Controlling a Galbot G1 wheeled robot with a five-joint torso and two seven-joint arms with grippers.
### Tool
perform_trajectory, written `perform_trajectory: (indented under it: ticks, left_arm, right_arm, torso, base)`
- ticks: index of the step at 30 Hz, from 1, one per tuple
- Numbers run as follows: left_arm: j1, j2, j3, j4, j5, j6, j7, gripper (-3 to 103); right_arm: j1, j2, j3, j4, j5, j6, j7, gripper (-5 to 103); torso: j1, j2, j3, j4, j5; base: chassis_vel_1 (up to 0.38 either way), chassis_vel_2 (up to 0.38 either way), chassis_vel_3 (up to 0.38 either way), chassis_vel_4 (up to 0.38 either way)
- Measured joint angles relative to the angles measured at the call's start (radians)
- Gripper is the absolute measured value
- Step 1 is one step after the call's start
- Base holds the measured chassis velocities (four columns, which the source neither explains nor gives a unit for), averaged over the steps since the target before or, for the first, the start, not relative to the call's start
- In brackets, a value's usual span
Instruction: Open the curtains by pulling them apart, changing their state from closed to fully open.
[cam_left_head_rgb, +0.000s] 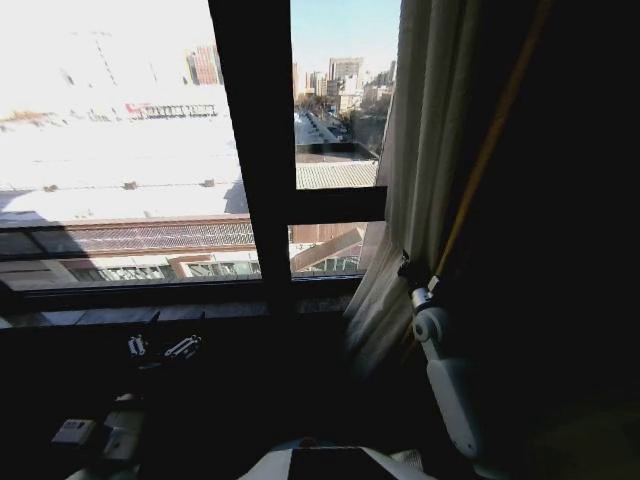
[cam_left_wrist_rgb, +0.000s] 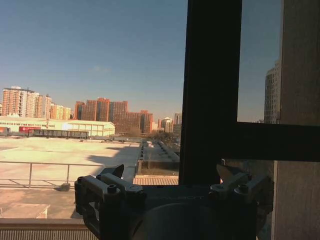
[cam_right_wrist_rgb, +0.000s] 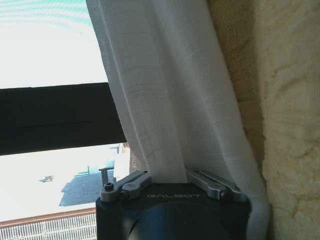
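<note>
The dark window frame stands bare across most of the head view. The curtains hang bunched at its right side, their lower folds lost in shadow. The right gripper pinches a white fold; the left gripper, low near the sill, has its fingers spread, holding nothing.

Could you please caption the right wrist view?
Right end effector shut on the white curtain, gathered beside the dark window frame.
</note>
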Motion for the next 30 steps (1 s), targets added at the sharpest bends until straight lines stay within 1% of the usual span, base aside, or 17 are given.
perform_trajectory:
  ticks: [4,6,9,10,13,14,17,18,21,24,27,28,29,30]
  left_arm:
    - [-0.003,0.000,0.002,0.001,0.001,0.001,0.000,100]
    - [-0.004,0.000,0.004,0.002,0.002,0.002,0.000,100]
    - [-0.006,0.000,0.007,0.004,0.003,0.002,0.001,100]
    - [-0.006,0.000,0.007,0.004,0.003,0.002,0.001,100]
    - [-0.005,-0.001,0.006,0.005,0.003,0.002,0.001,100]
    - [-0.005,-0.001,0.006,0.005,0.003,0.002,0.001,100]
    - [-0.005,0.000,0.006,0.007,0.003,0.002,0.002,100]
    - [-0.005,0.000,0.006,0.007,0.003,0.002,0.002,100]
    - [-0.002,-0.001,0.005,0.008,0.001,-0.002,0.003,100]
    - [0.000,-0.001,0.003,0.008,-0.002,-0.005,0.004,100]
    - [0.001,-0.001,0.000,0.008,-0.004,-0.007,0.004,100]
    - [0.001,-0.001,0.000,0.008,-0.004,-0.008,0.004,100]
    - [0.001,-0.001,0.000,0.007,-0.005,-0.009,0.004,100]
    - [0.001,-0.001,0.000,0.007,-0.005,-0.009,0.004,100]
  right_arm:
    - [0.004,0.000,0.017,-0.018,-0.025,0.000,0.009,0]
    - [0.007,0.000,0.027,-0.027,-0.036,0.000,0.016,0]
    - [0.015,-0.004,0.060,-0.055,-0.046,0.000,0.053,0]
    - [0.015,-0.004,0.060,-0.055,-0.046,0.000,0.053,0]
    - [0.026,-0.005,0.083,-0.078,-0.047,0.000,0.105,0]
    - [0.026,-0.005,0.083,-0.078,-0.047,0.000,0.105,0]
    - [0.043,-0.003,0.094,-0.094,-0.053,-0.002,0.167,0]
    - [0.043,-0.003,0.094,-0.094,-0.053,-0.002,0.167,0]
    - [0.062,0.002,0.094,-0.103,-0.062,-0.005,0.233,0]
    - [0.066,0.005,0.091,-0.102,-0.063,-0.005,0.254,0]
    - [0.051,0.007,0.087,-0.072,-0.061,-0.011,0.237,-1]
    - [0.034,0.007,0.083,-0.049,-0.061,-0.015,0.208,4]
    - [-0.003,0.005,0.072,-0.004,-0.062,-0.019,0.163,9]
    - [-0.003,0.005,0.072,-0.004,-0.062,-0.019,0.163,9]
  torso:
    - [0.000,0.000,0.000,0.0000,0.0009]
    - [0.000,0.000,0.000,0.0000,0.0008]
    - [0.000,0.000,0.000,-0.0003,0.0014]
    - [0.000,0.000,0.000,-0.0003,0.0014]
    - [0.000,0.000,0.000,-0.0002,0.0012]
    - [0.000,0.000,0.000,-0.0002,0.0012]
    - [0.000,0.000,0.000,-0.0002,0.0010]
    - [0.000,0.000,0.000,-0.0002,0.0010]
    - [0.000,0.000,0.000,-0.0002,0.0013]
    - [0.000,0.000,0.000,-0.0003,0.0014]
    - [0.000,0.000,0.000,-0.0005,0.0014]
    - [0.000,0.000,0.000,-0.0007,0.0016]
    - [0.000,0.000,0.000,-0.0007,0.0014]
    - [0.000,0.000,0.000,-0.0007,0.0014]
  base:
    - [0.020,0.037,-0.024,-0.030]
    - [0.000,0.000,0.000,0.000]
    - [0.000,0.000,0.000,0.000]
    - [0.000,0.000,0.000,0.000]
    - [0.000,0.000,0.000,0.000]
    - [0.000,0.000,0.000,0.000]
    - [0.000,0.000,0.000,0.000]
    - [0.000,0.000,0.000,0.000]
    - [0.000,0.000,0.000,0.000]
    - [0.000,0.000,0.000,0.000]
    - [0.000,0.000,0.000,0.000]
    - [0.000,0.000,0.000,0.000]
    - [0.000,0.000,0.000,0.000]
    - [0.000,0.000,0.000,0.000]
